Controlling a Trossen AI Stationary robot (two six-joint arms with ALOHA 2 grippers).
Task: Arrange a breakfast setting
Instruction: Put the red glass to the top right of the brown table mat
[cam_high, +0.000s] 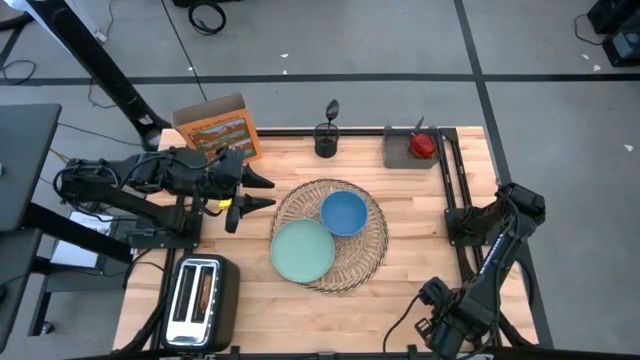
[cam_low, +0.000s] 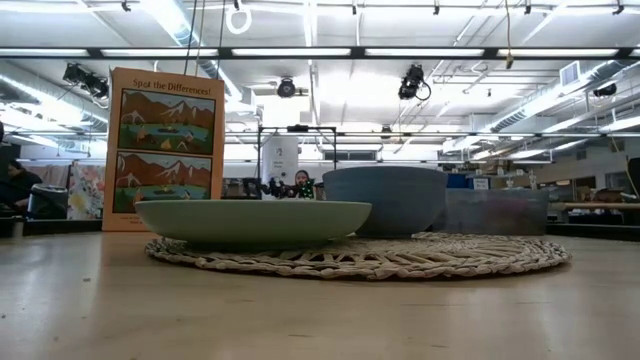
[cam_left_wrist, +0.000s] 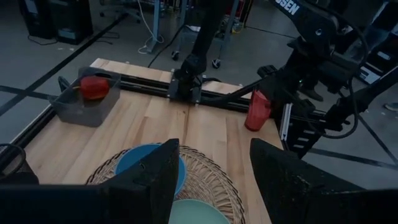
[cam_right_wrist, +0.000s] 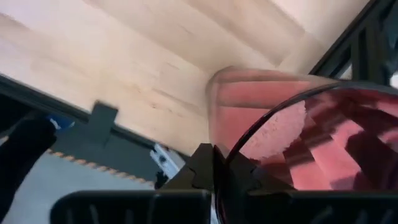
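Observation:
The round wicker placemat (cam_high: 365, 255) lies mid-table with the pale teal plate (cam_high: 302, 250) and the blue bowl (cam_high: 343, 212) on it. The orange cereal box (cam_high: 215, 128) stands at the far left. The dark spoon (cam_high: 331, 108) stands in a black holder. The red apple (cam_high: 424, 146) lies in the grey tray (cam_high: 400, 155). My left gripper (cam_high: 262, 192) is open and empty, just left of the placemat. My right gripper (cam_left_wrist: 273, 87) is shut on the translucent red cup (cam_left_wrist: 258, 111) at the table's right edge; my right arm hides the cup in the high view. My right gripper holds the red cup at its rim (cam_right_wrist: 233, 163), coming from above. A dark finger (cam_right_wrist: 205, 165) sits right at the rim edge; whether one finger is inside the cup I cannot tell. The cup is tilted, with its base (cam_left_wrist: 254, 127) above the tabletop by the right rail.
A silver toaster (cam_high: 200, 300) stands at the near left corner. A black rail (cam_high: 460, 190) runs along the table's right edge. Bare wood lies between the placemat and the right rail, and along the near edge.

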